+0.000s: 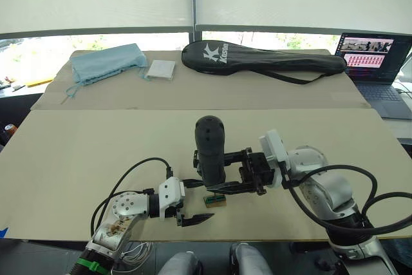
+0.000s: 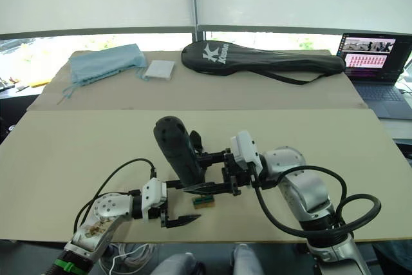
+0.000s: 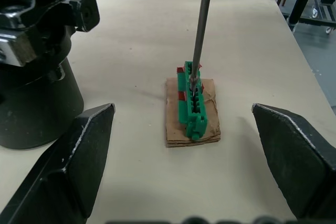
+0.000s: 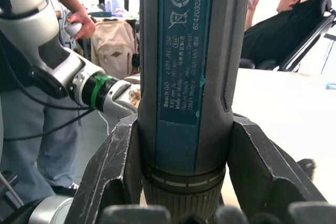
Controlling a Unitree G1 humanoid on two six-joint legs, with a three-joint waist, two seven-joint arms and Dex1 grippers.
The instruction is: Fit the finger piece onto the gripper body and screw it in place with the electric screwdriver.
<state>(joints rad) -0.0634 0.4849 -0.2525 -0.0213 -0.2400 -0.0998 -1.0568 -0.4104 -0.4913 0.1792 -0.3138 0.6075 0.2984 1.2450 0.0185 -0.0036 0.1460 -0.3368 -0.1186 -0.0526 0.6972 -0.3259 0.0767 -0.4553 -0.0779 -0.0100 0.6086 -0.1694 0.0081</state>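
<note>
right gripper point(image 4: 184, 182): clamped on upright dark navy electric screwdriver point(image 1: 210, 149) | bit on green-and-brown block point(image 3: 192, 106) | left gripper point(image 3: 184, 150): wide open, empty

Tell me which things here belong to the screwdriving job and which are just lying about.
In the job: electric screwdriver, gripper body, green block under the bit.
Lying about: racket bag, blue cloth, white packet, laptop.
</note>
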